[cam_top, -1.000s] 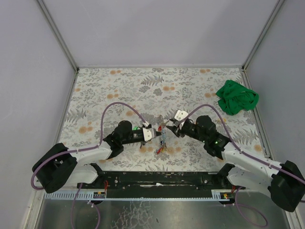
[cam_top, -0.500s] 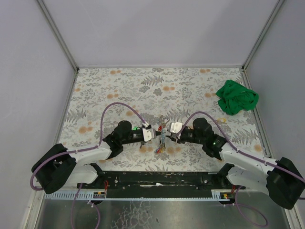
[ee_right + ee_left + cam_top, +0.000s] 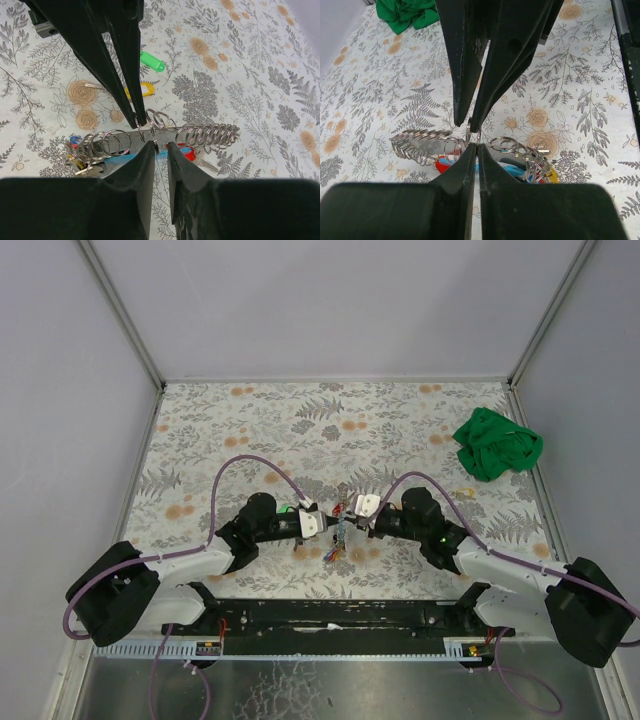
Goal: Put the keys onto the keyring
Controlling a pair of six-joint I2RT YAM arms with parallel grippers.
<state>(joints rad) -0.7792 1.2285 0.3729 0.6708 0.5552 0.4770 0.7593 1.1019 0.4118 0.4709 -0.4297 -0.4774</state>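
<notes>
keys show in the right wrist view, two of them: green key [image 3: 151, 61] and yellow key [image 3: 140, 90], flat on the table [image 3: 240, 75] near the keyring [image 3: 172, 135]. left claw [image 3: 476, 146] is shut, pinching its rings; right claw is still part open at them. one cloth [image 3: 497, 445] shows from above.

**Floral table, few things on it**

The table [image 3: 250, 420] has a grey leaf-and-flower print with orange blooms. A crumpled green cloth [image 3: 496, 445] lies at its far right corner. Near the middle of the table lie a green key [image 3: 151, 61] and a yellow key [image 3: 140, 90], close together but apart. Just beside them is a ring bunch [image 3: 120, 141] with a wire coil and coloured tags; it is held above the table.
</notes>
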